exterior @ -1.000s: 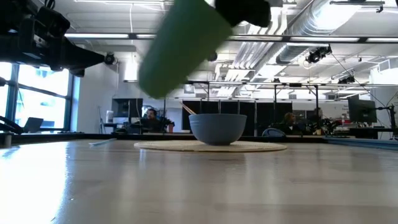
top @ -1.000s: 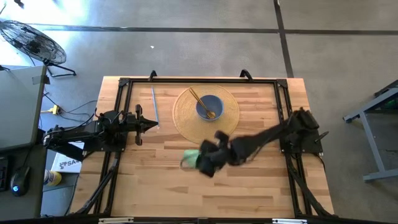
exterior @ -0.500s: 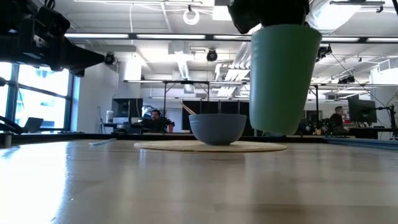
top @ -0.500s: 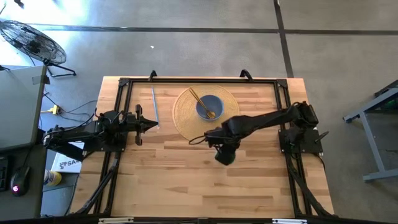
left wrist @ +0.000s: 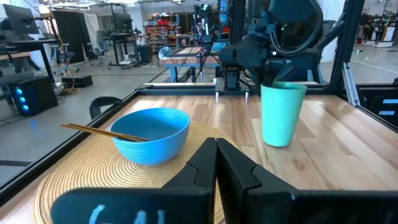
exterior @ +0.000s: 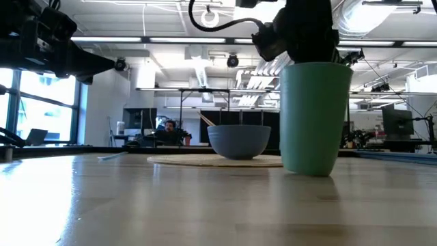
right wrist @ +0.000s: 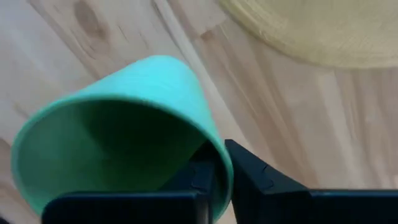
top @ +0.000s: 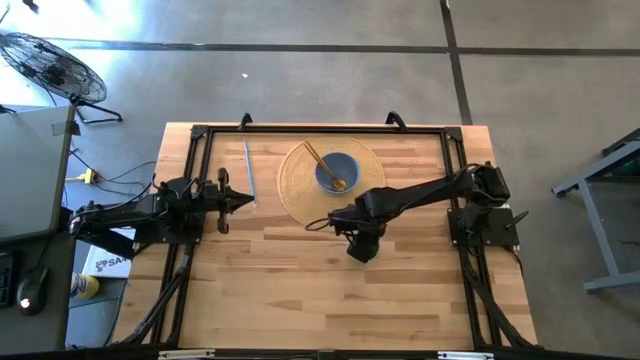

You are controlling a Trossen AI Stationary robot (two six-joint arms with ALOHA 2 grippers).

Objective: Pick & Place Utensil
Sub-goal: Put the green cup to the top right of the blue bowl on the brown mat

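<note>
- The green cup (exterior: 309,117) stands upright on the wooden table (top: 260,290), right of centre in the low view and just beside the edge of the woven placemat (top: 296,178).
- The right gripper (right wrist: 219,163) is at the cup's rim, one finger inside and one outside the wall, with only a narrow gap between them; the wall looks pinched between the fingers, though the wrist view is too close to be sure of firm contact.
- In the high view the right arm reaches from the right side of the frame toward the centre, its gripper over the cup.
- The blue bowl (top: 336,171) sits on the placemat in the upper centre of the high view, with a wooden spoon and another thin wooden handle resting in it and leaning out over the rim toward the upper left.
- A slim light-blue utensil (top: 248,168) lies on the bare table at the upper left of the high view, left of the placemat and well apart from the cup.
- The left gripper (left wrist: 216,163) waits at the left side of the table, raised above the surface, its fingers pressed fully together with nothing between them.
</note>
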